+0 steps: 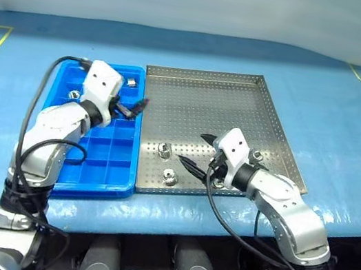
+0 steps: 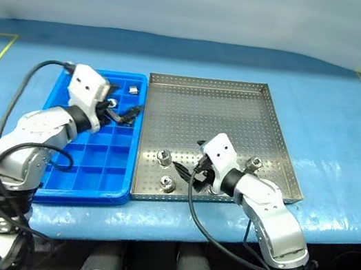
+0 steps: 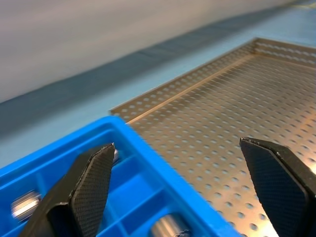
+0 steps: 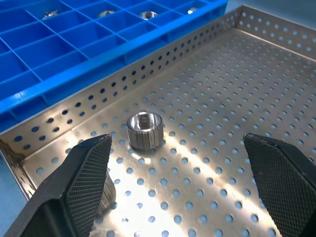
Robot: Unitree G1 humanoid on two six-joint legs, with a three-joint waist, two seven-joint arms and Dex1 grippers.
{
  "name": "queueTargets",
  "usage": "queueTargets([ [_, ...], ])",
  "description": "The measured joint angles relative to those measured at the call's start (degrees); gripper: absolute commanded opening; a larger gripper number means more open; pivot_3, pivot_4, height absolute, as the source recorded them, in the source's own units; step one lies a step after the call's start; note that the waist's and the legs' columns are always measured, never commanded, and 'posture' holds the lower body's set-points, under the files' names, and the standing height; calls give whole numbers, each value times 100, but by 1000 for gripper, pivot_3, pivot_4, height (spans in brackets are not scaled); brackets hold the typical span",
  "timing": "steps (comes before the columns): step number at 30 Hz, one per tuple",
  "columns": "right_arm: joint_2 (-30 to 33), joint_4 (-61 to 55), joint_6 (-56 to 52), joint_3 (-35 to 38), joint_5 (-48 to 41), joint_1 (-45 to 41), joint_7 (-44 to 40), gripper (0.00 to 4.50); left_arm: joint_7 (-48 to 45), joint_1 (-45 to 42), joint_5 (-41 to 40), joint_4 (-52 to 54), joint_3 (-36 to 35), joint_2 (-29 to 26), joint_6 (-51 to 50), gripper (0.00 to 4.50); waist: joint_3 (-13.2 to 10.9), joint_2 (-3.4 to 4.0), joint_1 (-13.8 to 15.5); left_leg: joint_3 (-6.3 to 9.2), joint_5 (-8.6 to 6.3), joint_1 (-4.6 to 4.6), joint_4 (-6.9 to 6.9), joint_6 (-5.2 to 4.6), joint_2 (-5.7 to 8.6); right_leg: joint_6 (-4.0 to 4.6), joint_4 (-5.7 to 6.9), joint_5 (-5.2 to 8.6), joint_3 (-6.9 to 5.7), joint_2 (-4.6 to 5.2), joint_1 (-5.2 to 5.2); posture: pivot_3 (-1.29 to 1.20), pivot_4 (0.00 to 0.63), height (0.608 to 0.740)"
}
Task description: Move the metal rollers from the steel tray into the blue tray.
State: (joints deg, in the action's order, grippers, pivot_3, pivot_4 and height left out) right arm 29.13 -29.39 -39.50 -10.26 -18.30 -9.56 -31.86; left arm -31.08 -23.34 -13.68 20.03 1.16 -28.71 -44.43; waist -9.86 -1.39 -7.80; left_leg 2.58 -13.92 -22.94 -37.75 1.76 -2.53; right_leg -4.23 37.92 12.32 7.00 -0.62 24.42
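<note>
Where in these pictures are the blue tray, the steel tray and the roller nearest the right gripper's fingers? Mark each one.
blue tray (image 1: pixel 99 180): left eye view, on its near rim.
steel tray (image 1: pixel 208 98): left eye view, on bare perforated floor.
metal roller (image 4: pixel 144 130): right wrist view, on its ribbed side wall.

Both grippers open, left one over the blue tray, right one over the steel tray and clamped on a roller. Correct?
Not quite. The right gripper is open over the steel tray but holds nothing: in the right wrist view a roller stands free on the floor ahead of its fingers. The left gripper is open over the blue tray.
</note>
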Motion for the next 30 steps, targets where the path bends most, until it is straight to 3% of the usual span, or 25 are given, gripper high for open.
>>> queueTargets([
  [6, 7, -152, -85, 175, -3, 209, 171, 4500, -1146, -448, 208, -819, 1142, -640, 272, 4422, -1, 0, -219, -3, 0, -3, 2, 0, 1, 0, -4, 0, 3, 1, 3, -200, 150, 740],
  [16, -57, -310, -109, 229, -4, 422, 388, 4500, -2625, -1134, 752, -1753, 2343, -997, 1010, 4422, -1, 1, -404, -3, 0, -5, 12, 0, 0, 3, -4, 4, 5, 1, 10, -229, 150, 740],
  [30, -161, -384, -108, 231, -3, 491, 559, 4500, -3702, -1738, 1591, -2420, 3070, -1068, 1522, 4422, -1, 2, -588, -2, 0, -6, 16, -1, 0, 2, -3, 6, 6, 1, 11, -244, 150, 740],
])
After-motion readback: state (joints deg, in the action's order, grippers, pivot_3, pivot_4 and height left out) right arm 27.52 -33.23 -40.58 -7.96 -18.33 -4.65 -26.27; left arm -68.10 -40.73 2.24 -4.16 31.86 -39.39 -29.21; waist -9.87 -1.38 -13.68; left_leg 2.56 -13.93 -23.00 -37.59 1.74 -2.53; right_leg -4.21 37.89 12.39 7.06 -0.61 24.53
